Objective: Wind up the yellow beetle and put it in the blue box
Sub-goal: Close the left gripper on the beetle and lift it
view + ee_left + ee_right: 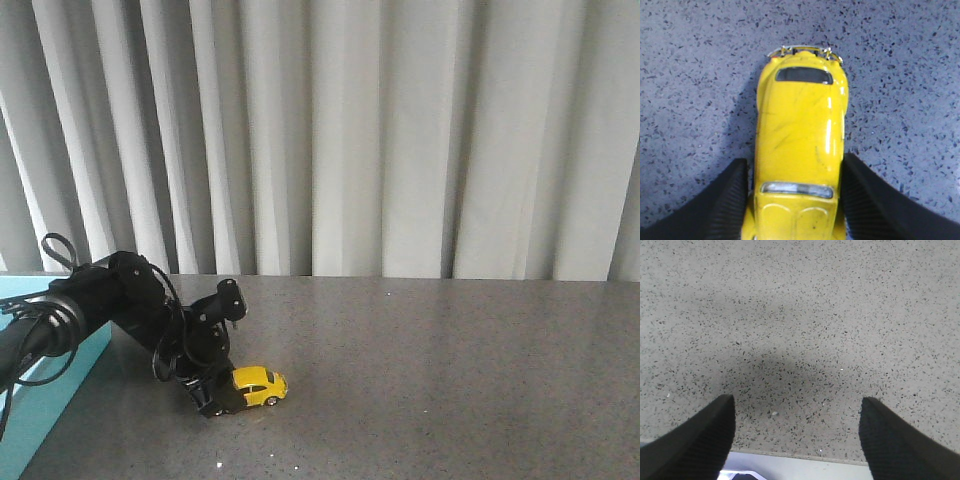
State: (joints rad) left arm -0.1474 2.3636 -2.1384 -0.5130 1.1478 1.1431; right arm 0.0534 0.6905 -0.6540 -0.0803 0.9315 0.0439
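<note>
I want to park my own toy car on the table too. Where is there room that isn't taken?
Lots of bare table lies right of the yellow beetle, out to the curtain behind. The crowded part is the left: the left gripper is closed on the beetle, with the blue box at that edge. The right gripper hangs open over bare tabletop.

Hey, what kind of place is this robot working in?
Probably a lab or test bench, not a home: a bare grey speckled table, a plain pleated curtain as backdrop, and only task props, the yellow beetle in the left gripper and a blue box at the table's left edge.
</note>
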